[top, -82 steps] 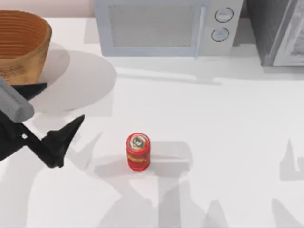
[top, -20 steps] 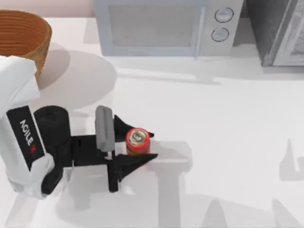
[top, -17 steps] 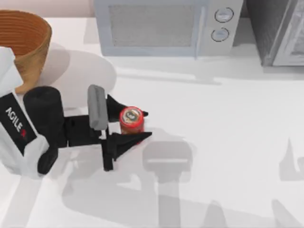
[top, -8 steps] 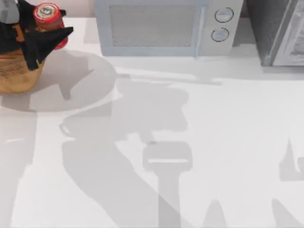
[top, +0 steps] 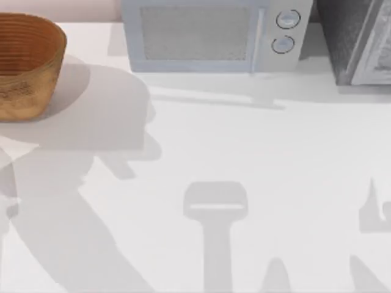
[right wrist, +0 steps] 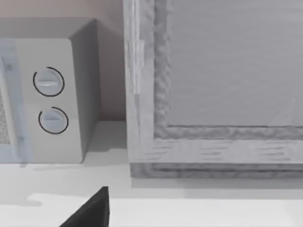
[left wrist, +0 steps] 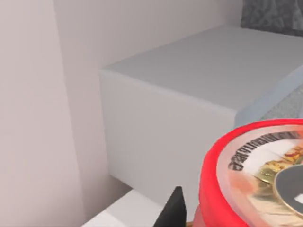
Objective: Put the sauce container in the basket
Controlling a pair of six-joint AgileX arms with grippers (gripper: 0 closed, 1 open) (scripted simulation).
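Pincer on left arm: one dark fingertip is seen beside the sauce container, raised near the microwave; the container is held. Basket is set at desk's far left.

This is a rendered kitchen counter scene. A pale grey-blue boxy microwave oven with a mesh door window and two round dials stands along the upper middle of the top view, on a smooth white countertop. At the upper right sits a grey speckled cabinet-like appliance; at the upper left, a round woven wicker basket. A pinkish wall runs behind.
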